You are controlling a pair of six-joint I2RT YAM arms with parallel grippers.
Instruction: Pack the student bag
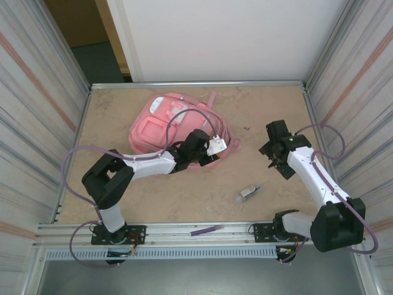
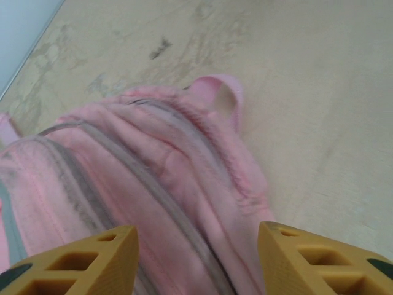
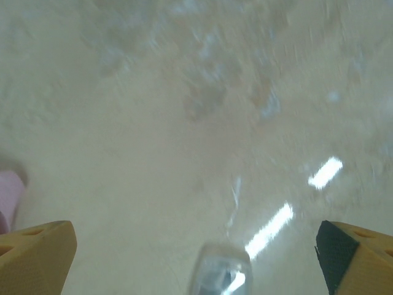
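Observation:
The pink student bag (image 1: 172,123) lies flat at the table's back centre, front pockets up. My left gripper (image 1: 220,145) hangs over the bag's near right end. In the left wrist view its yellow fingers (image 2: 110,252) stand apart above the bag's zipped folds (image 2: 159,184), gripping nothing, and a pink loop (image 2: 218,92) shows at the bag's far end. My right gripper (image 1: 272,153) hovers over bare table to the right of the bag, jaws wide open. A small clear item (image 3: 220,270) lies blurred on the table between its fingers (image 3: 43,252).
A small grey-and-clear object with a thin stem (image 1: 249,192) lies on the table near the right arm. A purple pen (image 1: 206,230) rests on the front rail. Metal walls (image 1: 73,123) close in the left, right and back sides.

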